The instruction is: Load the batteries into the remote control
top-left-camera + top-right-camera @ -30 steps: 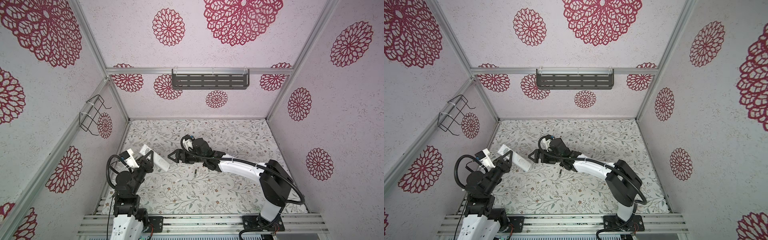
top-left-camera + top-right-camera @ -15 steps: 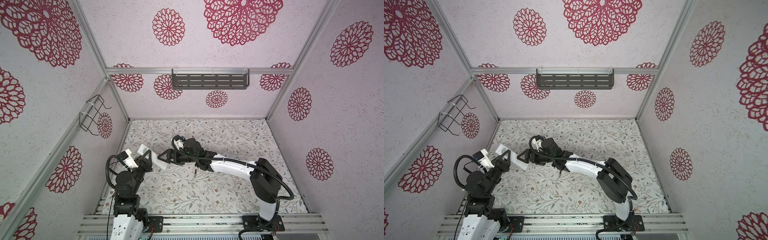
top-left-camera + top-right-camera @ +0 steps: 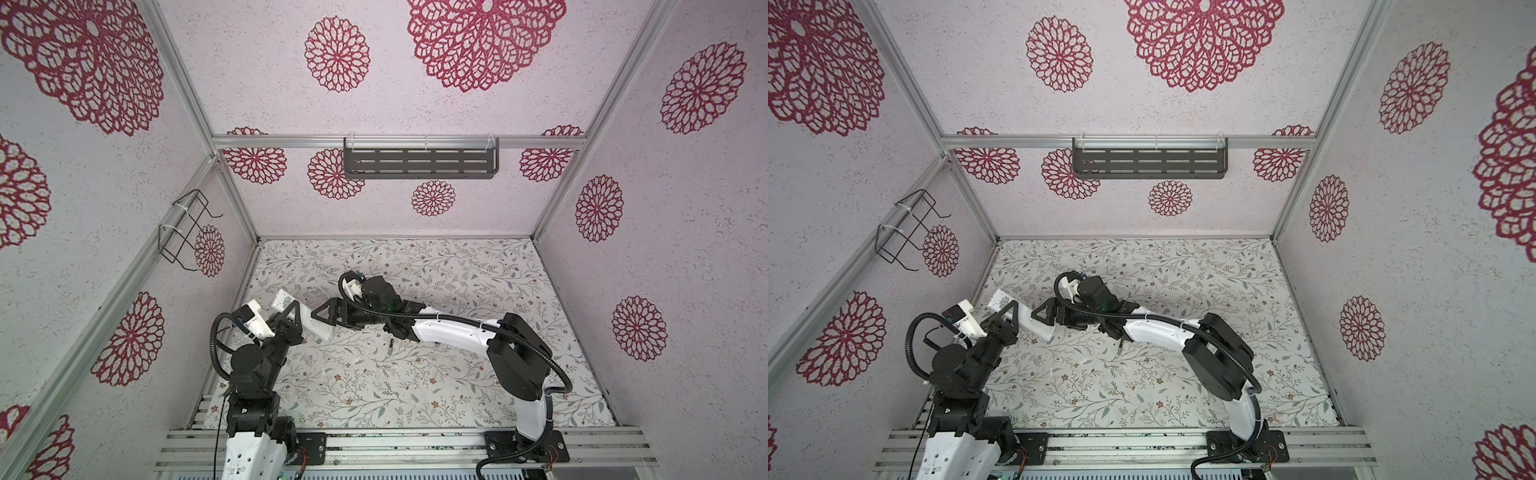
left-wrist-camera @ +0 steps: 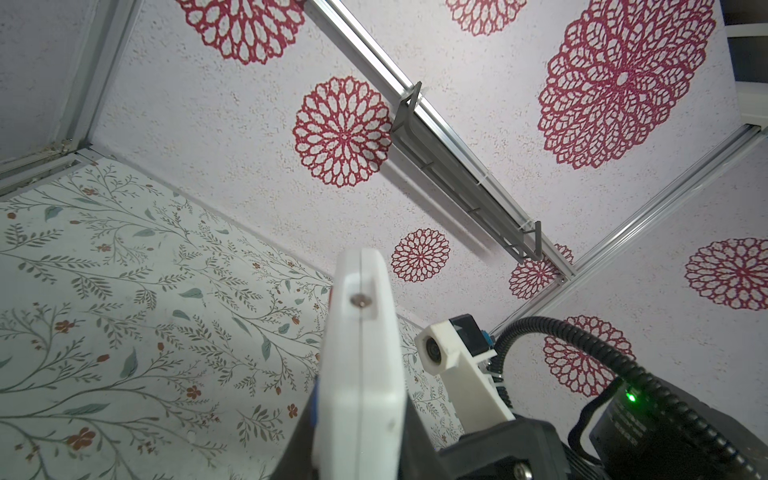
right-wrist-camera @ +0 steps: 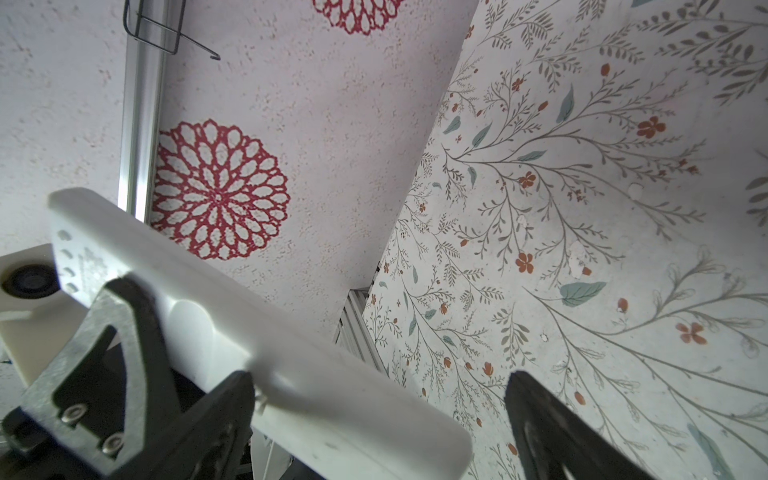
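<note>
My left gripper (image 3: 293, 318) (image 4: 357, 419) is shut on the remote control (image 3: 309, 325) (image 3: 1038, 324), a slim white bar that it holds tilted above the left side of the floral mat. Its labelled end points up and toward the back. In the right wrist view the remote control (image 5: 249, 324) has its free end between the jaws of my right gripper (image 5: 378, 399) (image 3: 324, 321). Those jaws stand wide open, with one finger (image 5: 216, 415) right beside the bar. One battery (image 3: 390, 346) (image 3: 1119, 347), small and dark, lies on the mat under the right forearm.
A wire rack (image 3: 187, 230) hangs on the left wall and a grey slotted shelf (image 3: 419, 164) on the back wall. Aluminium rails (image 3: 374, 449) run along the front edge. A small white scrap (image 3: 355, 358) lies on the mat (image 3: 457, 395).
My right gripper has moved left from mid-mat until its open jaws straddle the remote's free end. The left arm has shifted the remote slightly left. Neither gripper's opening has changed.
</note>
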Available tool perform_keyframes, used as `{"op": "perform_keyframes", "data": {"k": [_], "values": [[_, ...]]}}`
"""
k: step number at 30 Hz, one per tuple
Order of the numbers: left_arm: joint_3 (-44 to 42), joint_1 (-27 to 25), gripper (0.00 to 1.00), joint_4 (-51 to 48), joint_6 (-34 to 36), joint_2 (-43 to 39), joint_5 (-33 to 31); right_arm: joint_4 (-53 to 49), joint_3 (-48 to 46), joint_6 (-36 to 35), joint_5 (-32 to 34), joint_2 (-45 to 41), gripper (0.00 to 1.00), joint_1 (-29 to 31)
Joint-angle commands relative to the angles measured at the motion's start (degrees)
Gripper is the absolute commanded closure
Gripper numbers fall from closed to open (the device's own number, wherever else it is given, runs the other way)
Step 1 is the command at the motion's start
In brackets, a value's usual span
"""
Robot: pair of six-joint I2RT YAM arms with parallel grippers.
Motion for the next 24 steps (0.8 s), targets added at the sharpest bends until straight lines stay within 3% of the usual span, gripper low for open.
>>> {"op": "perform_keyframes", "data": {"k": [1,24], "values": [[0.0,0.0,0.89,2.2,0.1,-1.0,-0.4,0.4,2.0,0.5,-0.2,0.5,0.02,0.5],[-0.4,0.0,0.91,1.4,0.7,-2.9,-2.7,1.7,4.2,2.0,-1.1,2.5,0.02,1.8]]}}
